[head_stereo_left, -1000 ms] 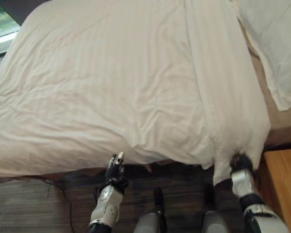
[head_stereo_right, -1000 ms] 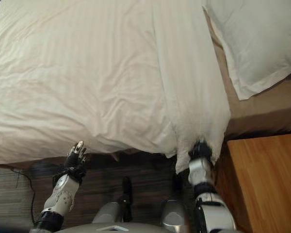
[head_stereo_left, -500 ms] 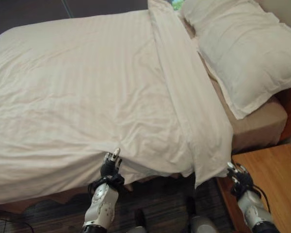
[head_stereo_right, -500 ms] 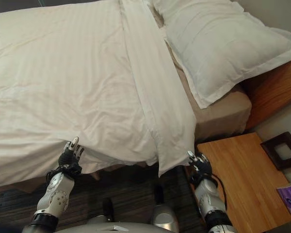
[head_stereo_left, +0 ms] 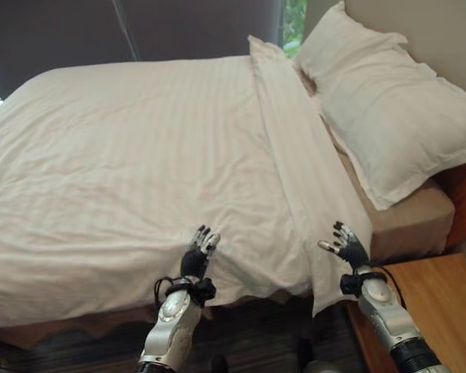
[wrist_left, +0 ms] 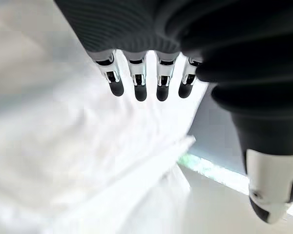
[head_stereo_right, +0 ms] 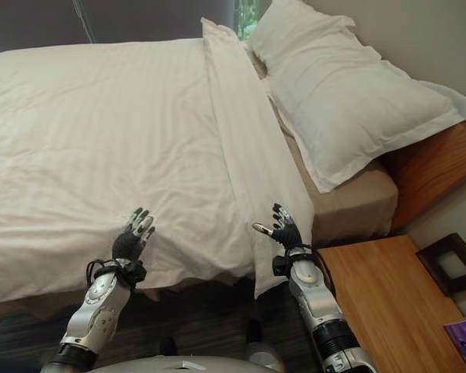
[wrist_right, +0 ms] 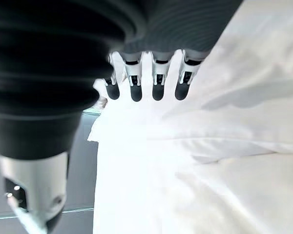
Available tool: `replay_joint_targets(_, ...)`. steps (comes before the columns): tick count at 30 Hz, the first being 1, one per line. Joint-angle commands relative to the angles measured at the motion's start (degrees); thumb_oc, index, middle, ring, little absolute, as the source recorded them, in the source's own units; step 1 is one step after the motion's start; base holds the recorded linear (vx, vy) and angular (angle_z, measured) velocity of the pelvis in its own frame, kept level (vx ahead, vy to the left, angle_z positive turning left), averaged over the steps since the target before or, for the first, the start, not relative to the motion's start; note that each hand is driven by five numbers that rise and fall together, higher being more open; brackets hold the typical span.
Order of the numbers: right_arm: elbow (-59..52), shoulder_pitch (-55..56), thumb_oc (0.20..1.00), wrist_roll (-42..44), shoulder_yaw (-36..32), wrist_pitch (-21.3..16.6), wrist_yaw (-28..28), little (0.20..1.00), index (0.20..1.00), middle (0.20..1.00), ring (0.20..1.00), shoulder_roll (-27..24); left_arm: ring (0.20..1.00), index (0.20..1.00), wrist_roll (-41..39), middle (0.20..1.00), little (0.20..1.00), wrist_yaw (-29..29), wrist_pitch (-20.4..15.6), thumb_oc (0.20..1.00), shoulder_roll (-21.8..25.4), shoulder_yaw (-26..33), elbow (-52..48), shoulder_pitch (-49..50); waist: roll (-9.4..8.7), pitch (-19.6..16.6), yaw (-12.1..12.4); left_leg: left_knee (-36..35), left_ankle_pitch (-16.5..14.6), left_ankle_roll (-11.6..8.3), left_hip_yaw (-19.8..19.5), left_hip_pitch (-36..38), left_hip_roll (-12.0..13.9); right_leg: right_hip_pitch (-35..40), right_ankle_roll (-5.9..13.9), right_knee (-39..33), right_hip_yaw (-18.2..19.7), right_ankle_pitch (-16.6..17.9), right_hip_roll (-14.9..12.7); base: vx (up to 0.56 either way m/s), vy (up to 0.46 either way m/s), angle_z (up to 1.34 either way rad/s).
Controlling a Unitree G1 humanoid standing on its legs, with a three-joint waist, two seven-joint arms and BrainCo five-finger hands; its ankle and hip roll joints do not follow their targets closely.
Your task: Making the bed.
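The bed (head_stereo_left: 419,221) carries a white duvet (head_stereo_left: 140,163) spread over most of it, from the far edge to the near edge, where it hangs over the side. A folded band (head_stereo_left: 295,155) of the duvet runs across the bed beside the pillow (head_stereo_left: 388,116), which lies at the head end, toward the right; the band's near corner (head_stereo_left: 330,272) droops off the near edge beside the wooden nightstand (head_stereo_left: 439,295). The main risk, as I judge it, is that drooping corner: nothing holds it, so its weight could drag the band further off the bed and undo the straight fold. A careless grab at it could also bunch the cloth or skew the fold line. Wrinkles near the near edge by the left hand could be pressed in rather than smoothed out if the hands push down instead of sweeping outward. The left hand (head_stereo_left: 199,250) is raised at the near edge over the duvet, fingers straight and spread, holding nothing; I cannot tell whether its tips touch the cloth. The right hand (head_stereo_left: 347,245) is raised beside the drooping corner, fingers likewise straight and spread, thumb apart, with nothing in its grasp.
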Motion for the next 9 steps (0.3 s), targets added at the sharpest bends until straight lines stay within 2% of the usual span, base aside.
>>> replay_joint_targets(1, -2.5, -3.0, 1.000, -1.2, -1.1, -2.4, 0.2, 1.000, 1.000, 1.000, 1.000, -0.1, 1.000, 1.000, 5.8, 1.000, 1.000, 1.5, -3.2, 1.000, 2.7, 3.7, -1.8, -4.1, -0.33, 0.4, -0.1, 0.8, -6.0, -0.29, -2.4, 5.6, 1.7, 0.3, 2.91, 1.1, -0.9, -4.0, -3.8, 0.00, 0.005, -0.03)
replay_joint_targets(2, -2.5, -3.1, 1.000, -1.2, -1.0, -2.4, 0.2, 1.000, 1.000, 1.000, 1.000, -0.1, 1.000, 1.000, 5.8, 1.000, 1.000, 1.5, -3.2, 1.000, 2.6, 3.8, -1.8, -4.0, -0.35, 0.5, -0.1, 0.8, -6.0, -0.29, -2.4, 5.7, 1.7, 0.3, 2.91, 1.1, -0.9, -4.0, -3.8, 0.00, 0.012, -0.03)
replay_joint_targets(6, -3.8, -2.3, 1.000, -0.9, -1.3, -2.7, 0.7, 1.000, 1.000, 1.000, 1.000, -0.7, 1.000, 1.000, 17.4, 1.000, 1.000, 4.8, -3.6, 1.000, 6.5, 7.7, -2.1, -2.9, -0.15, 0.3, 0.3, 0.8, -6.2, -0.22, -2.3, 6.1, 1.5, 0.7, 2.92, 1.1, -0.8, -4.1, -3.8, 0.00, 0.000, 0.00)
replay_joint_targets(9, -5.4, -1.6, 1.000, -0.5, -1.9, -2.8, 1.2, 1.000, 1.000, 1.000, 1.000, -1.0, 1.000, 1.000, 20.7, 1.000, 1.000, 5.1, -3.6, 1.000, 7.1, 8.3, -1.5, -1.6, -0.17, 0.3, 0.4, 0.8, -6.2, -0.16, -2.4, 6.2, 1.4, 1.0, 2.93, 1.1, -1.1, -4.1, -4.0, 0.00, 0.004, 0.01)
